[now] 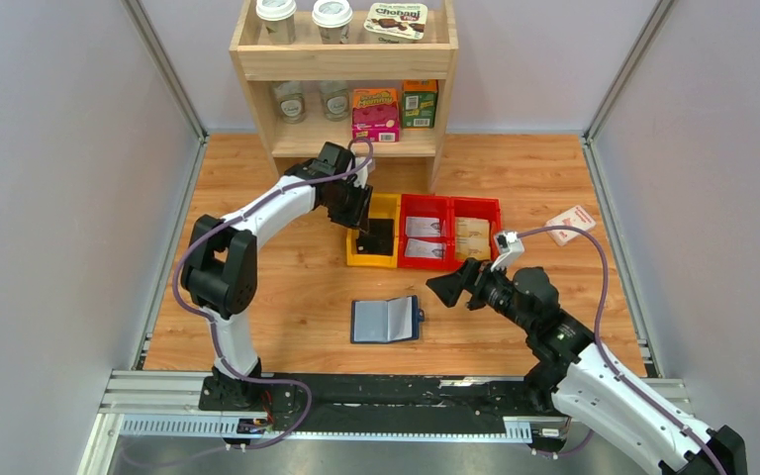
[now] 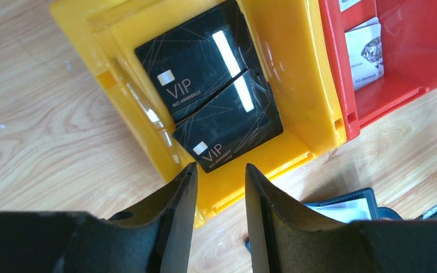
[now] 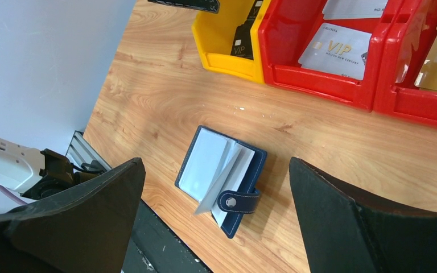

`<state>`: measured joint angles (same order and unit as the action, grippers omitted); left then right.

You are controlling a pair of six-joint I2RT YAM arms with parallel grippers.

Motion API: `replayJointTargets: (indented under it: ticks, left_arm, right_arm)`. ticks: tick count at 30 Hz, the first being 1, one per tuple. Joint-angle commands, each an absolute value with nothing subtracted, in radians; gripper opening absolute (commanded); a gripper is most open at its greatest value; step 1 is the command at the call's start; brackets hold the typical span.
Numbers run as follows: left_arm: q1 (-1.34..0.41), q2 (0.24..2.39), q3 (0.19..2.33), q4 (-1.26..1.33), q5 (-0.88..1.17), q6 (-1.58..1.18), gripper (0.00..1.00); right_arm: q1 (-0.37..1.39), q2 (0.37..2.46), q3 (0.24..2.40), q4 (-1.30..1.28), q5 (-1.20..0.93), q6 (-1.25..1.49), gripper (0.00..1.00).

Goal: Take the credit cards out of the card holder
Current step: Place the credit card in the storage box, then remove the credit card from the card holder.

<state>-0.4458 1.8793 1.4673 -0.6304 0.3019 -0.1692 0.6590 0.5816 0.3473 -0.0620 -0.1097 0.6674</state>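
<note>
Both black credit cards (image 2: 227, 128) are lying in the yellow bin (image 2: 296, 74) — one overlapping the other, VIP print facing up. The left gripper (image 2: 220, 170) hangs over the bin's near edge, fingers parted a modest bit with nothing between them.

The card holder (image 3: 205, 165) lies open on the wooden table (image 1: 287, 297), on the arms' side of the bins and not touching them. Its pale sleeves face up, one sleeve is lifted partway, and the snap tab (image 3: 236, 201) sticks out from one edge.

The right gripper (image 1: 443, 289) sits just to the right of the holder in the top view — spread wide, holding nothing. Beside the yellow bin are red bins (image 3: 318, 85) with light-coloured cards in them.
</note>
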Motion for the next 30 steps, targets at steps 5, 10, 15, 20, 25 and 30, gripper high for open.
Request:
replayJointTargets:
  ticks: [5, 10, 15, 20, 25, 30]
  left_arm:
    - [-0.495, 1.642, 1.51, -0.73, 0.157, -0.248, 0.48]
    - [-0.511, 1.416, 1.312, -0.695, 0.108, -0.377, 0.62]
    - [-0.511, 1.102, 1.08, -0.687, 0.026, -0.475, 0.73]
    - [-0.509, 0.843, 0.861, -0.707, -0.023, -0.554, 0.87]
    - [-0.509, 0.58, 0.708, -0.724, -0.051, -0.621, 0.97]
    - [-0.509, 0.388, 0.604, -0.695, -0.043, -0.652, 0.97]
  right_arm:
    - [0.664, 0.621, 0.454, -0.136, -0.107, 0.601, 1.0]
    - [0.715, 0.733, 0.55, -0.198, -0.106, 0.571, 1.0]
    - [0.889, 0.949, 0.722, -0.33, 0.049, 0.505, 1.0]
    - [1.064, 1.214, 0.918, -0.488, 0.187, 0.511, 1.0]
    - [1.143, 1.451, 1.067, -0.572, 0.202, 0.554, 1.0]
    - [1.18, 1.635, 1.202, -0.667, 0.196, 0.578, 0.98]
